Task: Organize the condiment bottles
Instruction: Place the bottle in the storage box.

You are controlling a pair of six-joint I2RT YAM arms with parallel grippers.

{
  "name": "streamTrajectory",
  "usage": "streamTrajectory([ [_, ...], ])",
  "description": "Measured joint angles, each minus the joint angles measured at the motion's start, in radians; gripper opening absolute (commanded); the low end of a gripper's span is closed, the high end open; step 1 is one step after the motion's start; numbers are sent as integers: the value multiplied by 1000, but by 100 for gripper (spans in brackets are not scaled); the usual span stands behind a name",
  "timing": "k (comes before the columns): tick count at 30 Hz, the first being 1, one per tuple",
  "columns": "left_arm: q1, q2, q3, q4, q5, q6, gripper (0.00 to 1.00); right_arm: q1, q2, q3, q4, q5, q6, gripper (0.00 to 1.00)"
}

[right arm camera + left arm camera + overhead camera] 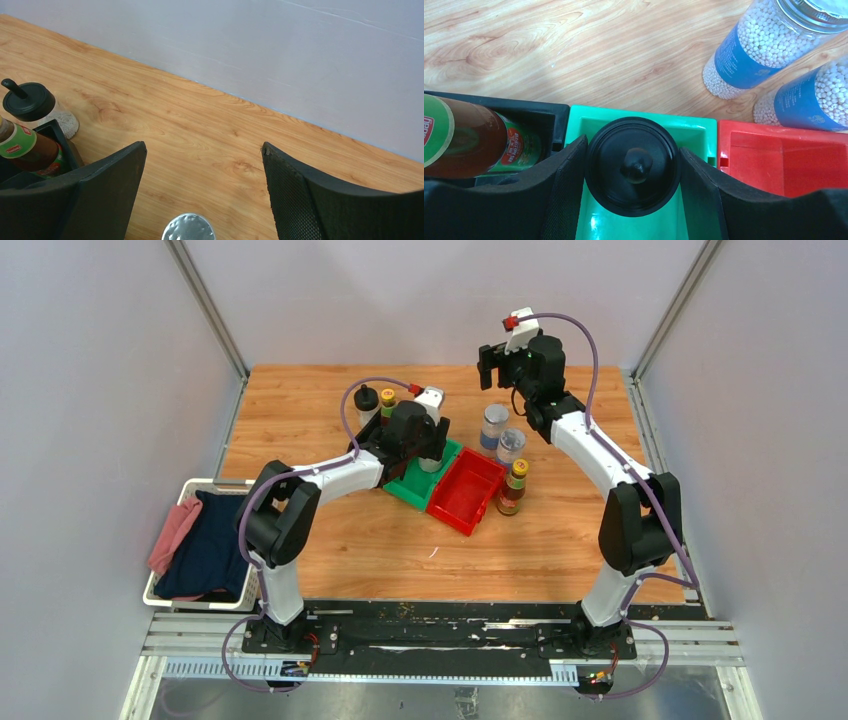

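Your left claw (633, 146) is closed on a black-capped bottle (633, 167), pads touching its cap on both sides, over the green bin (594, 122). A brown bottle (469, 137) sits in the black bin (539, 107) just left. Two blue-labelled shakers (749, 45) stand on the counter (574, 50) beyond the red bin (784, 150). Your right claw (204, 146) hangs spread wide, holding nothing.

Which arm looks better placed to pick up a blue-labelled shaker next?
Right. The right fingers are open and empty, with a shaker showing its silver lid between them. The left fingers are closed on the black-capped bottle at the green bin.
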Motion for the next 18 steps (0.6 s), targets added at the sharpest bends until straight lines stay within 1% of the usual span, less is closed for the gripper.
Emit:
streamTrajectory([
  [2, 0, 0, 0, 0, 0, -1, 63, 0, 0, 0, 0, 0, 0, 89],
  [8, 0, 0, 0, 7, -3, -9, 75, 0, 0, 0, 0, -7, 0, 89],
  [14, 0, 0, 0, 21, -6, -18, 80, 0, 0, 0, 0, -8, 0, 89],
  [18, 0, 0, -3, 21, -14, -19, 81, 0, 0, 0, 0, -8, 0, 89],
])
